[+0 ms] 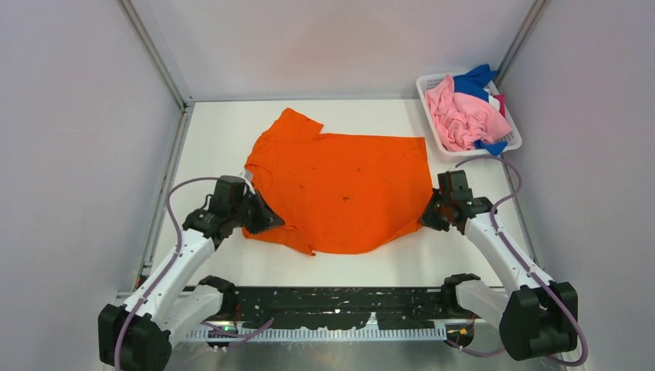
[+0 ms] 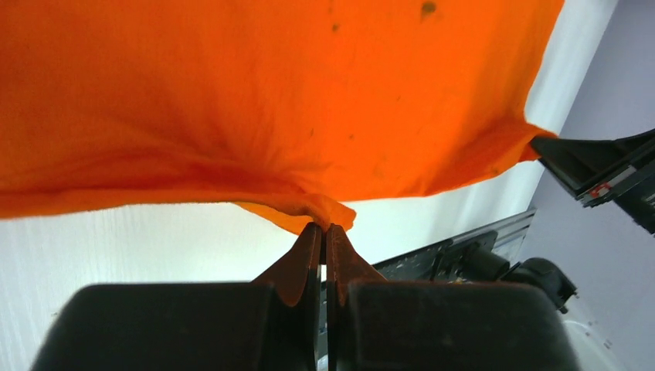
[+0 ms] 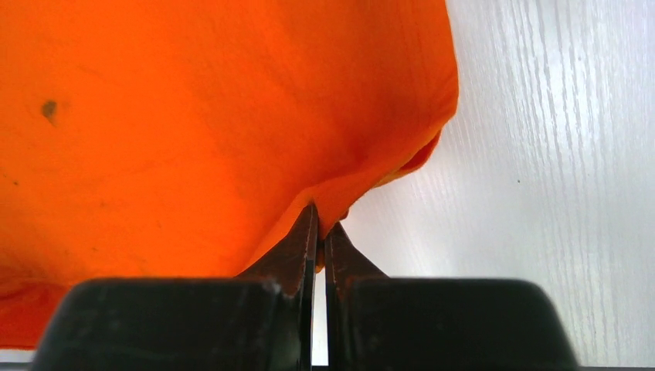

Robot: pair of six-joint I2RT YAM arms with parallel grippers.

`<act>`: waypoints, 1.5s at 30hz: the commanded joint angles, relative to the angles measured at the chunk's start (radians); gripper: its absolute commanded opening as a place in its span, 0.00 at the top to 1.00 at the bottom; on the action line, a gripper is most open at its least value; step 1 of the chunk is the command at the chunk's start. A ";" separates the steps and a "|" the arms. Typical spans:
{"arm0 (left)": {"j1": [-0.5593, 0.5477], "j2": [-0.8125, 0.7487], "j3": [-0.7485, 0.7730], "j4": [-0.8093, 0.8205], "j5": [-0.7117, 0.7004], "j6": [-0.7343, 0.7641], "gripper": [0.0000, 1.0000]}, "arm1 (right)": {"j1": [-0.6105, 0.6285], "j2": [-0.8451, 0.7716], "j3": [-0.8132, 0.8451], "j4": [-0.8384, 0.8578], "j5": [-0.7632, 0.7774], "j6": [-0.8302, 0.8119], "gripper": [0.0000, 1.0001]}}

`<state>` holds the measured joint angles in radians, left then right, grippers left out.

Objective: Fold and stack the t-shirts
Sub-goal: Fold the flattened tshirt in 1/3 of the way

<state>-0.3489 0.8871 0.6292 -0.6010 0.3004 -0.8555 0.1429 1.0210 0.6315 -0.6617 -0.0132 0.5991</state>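
Observation:
The orange t-shirt point(image 1: 340, 185) with tiny dark specks is spread over the middle of the white table. My left gripper point(image 1: 261, 215) is shut on the shirt's near left edge; the left wrist view shows the cloth point(image 2: 255, 100) pinched at its fingertips point(image 2: 324, 229) and lifted off the table. My right gripper point(image 1: 429, 215) is shut on the shirt's near right edge, with the cloth point(image 3: 193, 116) pinched at its tips point(image 3: 320, 220). Pink point(image 1: 463, 120), blue point(image 1: 474, 79) and magenta shirts lie bunched in the basket.
A white mesh basket point(image 1: 429, 108) stands at the back right corner of the table. Grey walls close in on the left, back and right. A black rail point(image 1: 332, 305) runs along the near edge between the arm bases.

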 commanded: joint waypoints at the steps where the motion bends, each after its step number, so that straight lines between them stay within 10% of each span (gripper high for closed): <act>1: 0.057 0.062 0.112 0.111 0.038 0.055 1.00 | 0.003 0.042 0.093 0.026 0.006 -0.036 0.94; 36: 0.222 0.528 0.536 0.288 0.090 0.209 1.00 | -0.091 0.343 0.329 0.061 0.027 0.005 0.90; 45: 0.243 0.817 0.714 0.309 0.151 0.217 1.00 | -0.152 0.535 0.408 0.155 -0.025 0.076 0.69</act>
<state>-0.1242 1.6077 1.2495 -0.3416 0.4129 -0.6632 0.0238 1.5116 0.9810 -0.5922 -0.0158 0.6167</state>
